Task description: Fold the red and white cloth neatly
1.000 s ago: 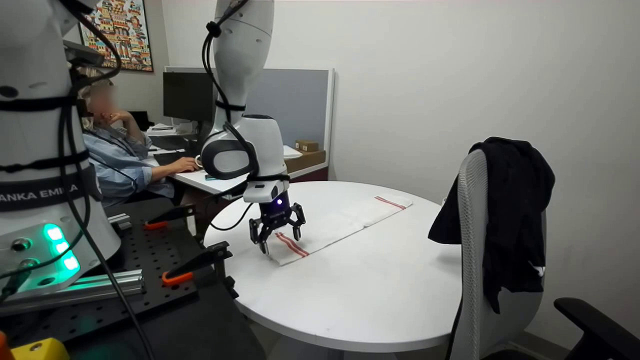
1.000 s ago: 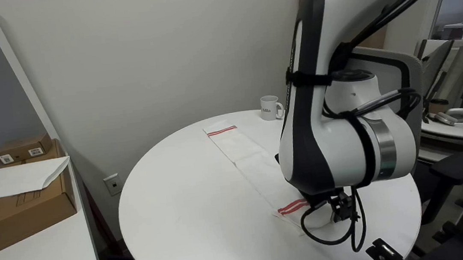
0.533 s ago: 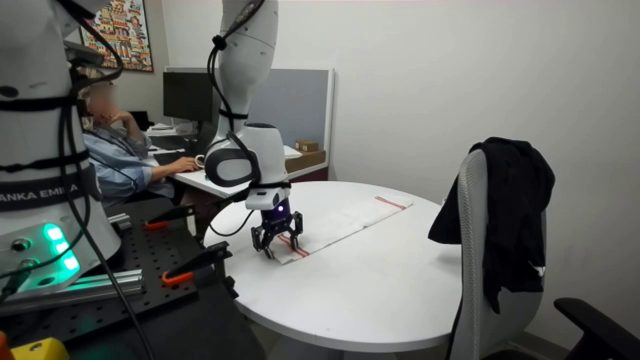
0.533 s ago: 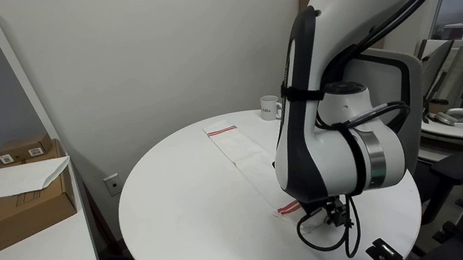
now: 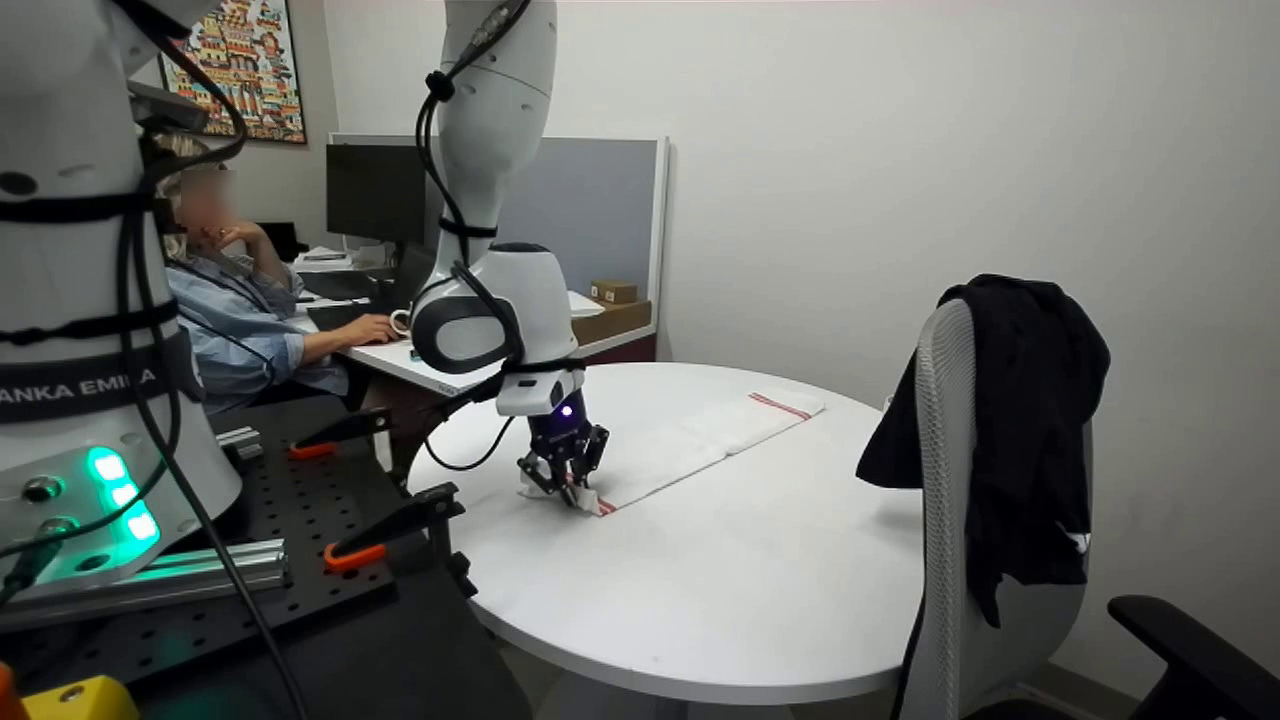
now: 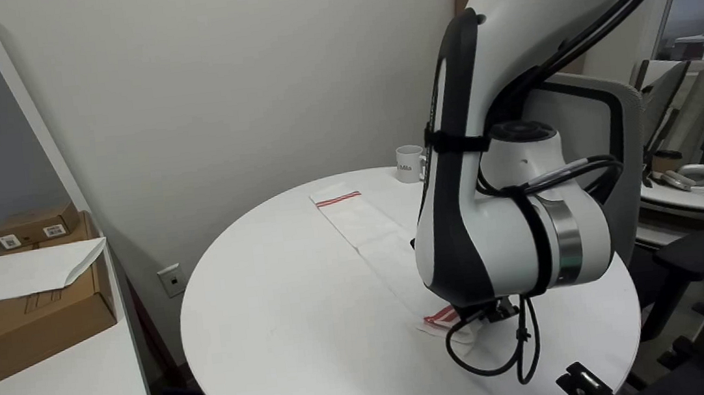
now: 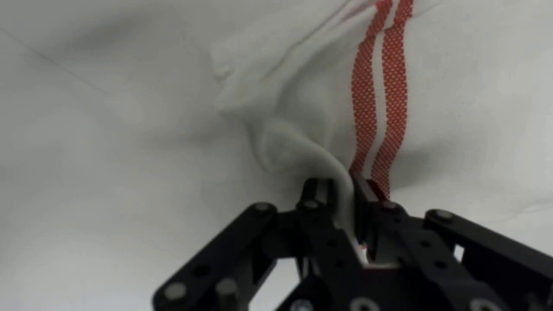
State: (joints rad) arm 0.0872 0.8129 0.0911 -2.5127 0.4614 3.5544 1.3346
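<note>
- The cloth (image 5: 690,445), flat at its robot-side end 0.5 s ago, is being pinched there by the gripper (image 7: 343,190).
- A fold is probably being started.

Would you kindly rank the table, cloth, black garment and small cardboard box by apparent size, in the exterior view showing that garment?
Largest to smallest:
1. table
2. black garment
3. cloth
4. small cardboard box

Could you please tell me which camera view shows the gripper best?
The wrist view: there the gripper is large and visibly shut on a fold of cloth. In an exterior view it shows whole but small, beside red stripes; in an exterior view the arm hides most of it.
</note>
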